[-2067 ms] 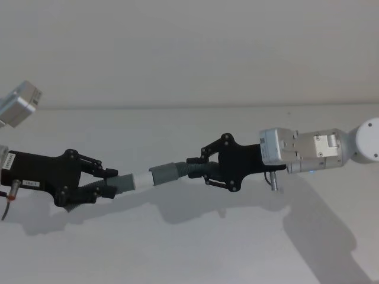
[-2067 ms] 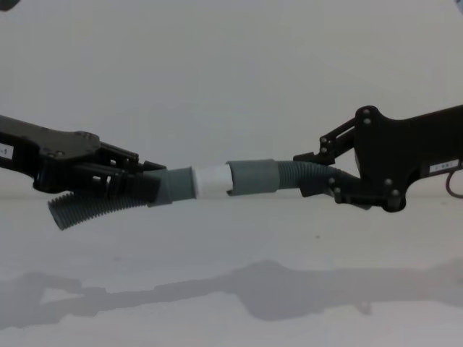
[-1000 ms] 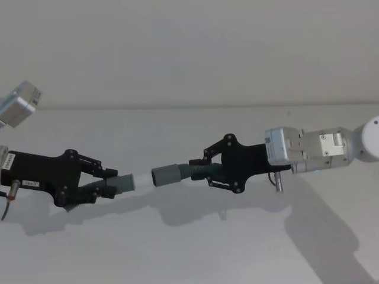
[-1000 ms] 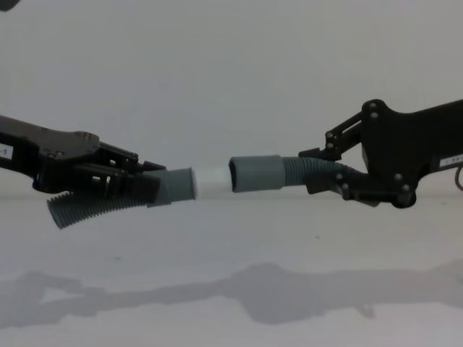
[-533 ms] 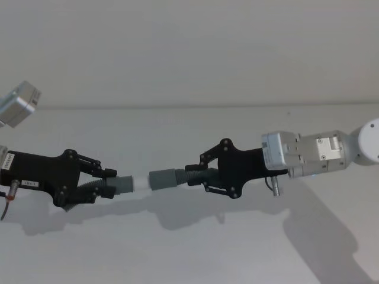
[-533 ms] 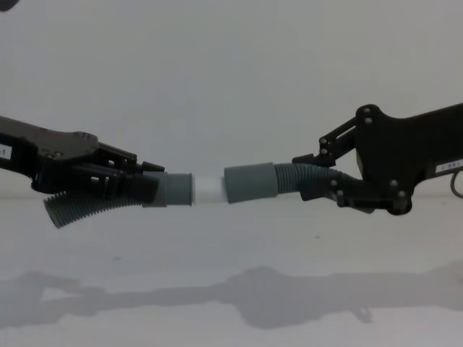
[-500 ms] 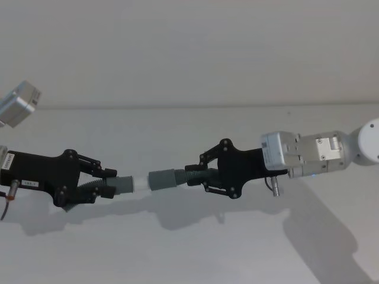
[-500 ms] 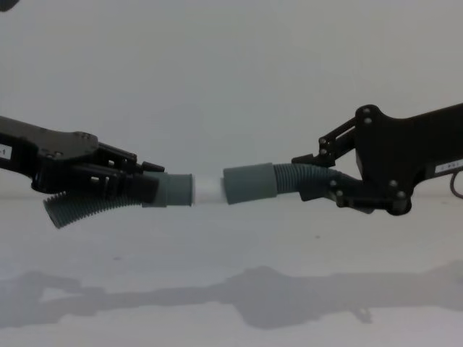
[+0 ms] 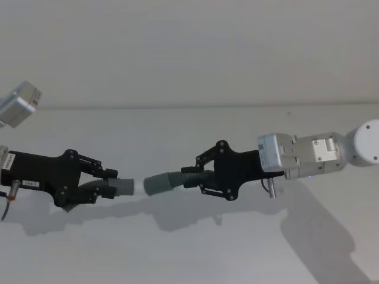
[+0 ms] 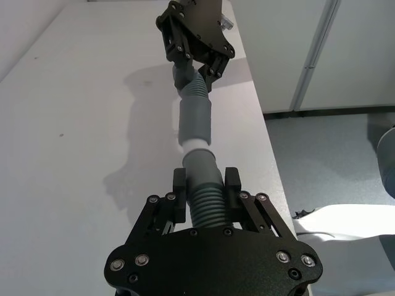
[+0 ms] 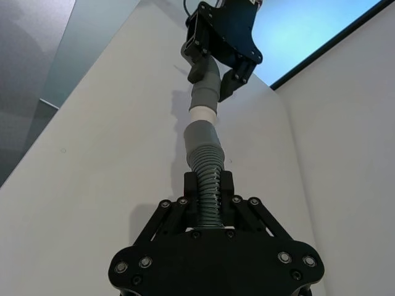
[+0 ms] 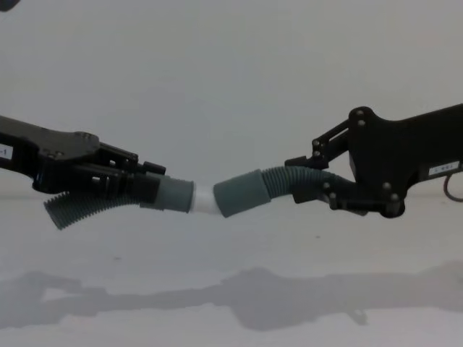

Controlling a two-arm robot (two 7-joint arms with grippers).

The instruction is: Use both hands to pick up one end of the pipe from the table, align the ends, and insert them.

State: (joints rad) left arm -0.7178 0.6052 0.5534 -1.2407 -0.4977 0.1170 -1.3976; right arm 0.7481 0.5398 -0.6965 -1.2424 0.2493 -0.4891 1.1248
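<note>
Above the white table (image 9: 177,248) the two hose pieces meet end to end, held clear of its surface with their shadows on it below. The left pincer (image 9: 109,182) clamps the ribbed part of the left hose piece (image 12: 79,208) just behind its smooth grey cuff (image 12: 176,195); the piece's free ribbed tail droops out under the pincer. The right pincer (image 9: 190,176) clamps the ribbed part of the right hose piece (image 12: 286,178) behind the wider cuff (image 12: 241,193), which tilts down toward the left piece.

The wider cuff acts as the socket: the white tip (image 12: 204,199) of the left piece goes into its hollow mouth, with a short band of white showing between the two grey cuffs.

The chest view shows the bend at the joint and the height above the table. The head view shows the gap between the cuffs as a pale sliver. The left wrist view looks along the left hose, its fingers (image 10: 178,188) pressed on either side of the ribs, with the white band (image 10: 195,145) and the right pincer (image 10: 196,61) beyond. The right wrist view looks the other way: fingers (image 11: 225,185) on the ribs, the wider cuff (image 11: 202,137), the white band (image 11: 202,115), then the left pincer (image 11: 211,77).
</note>
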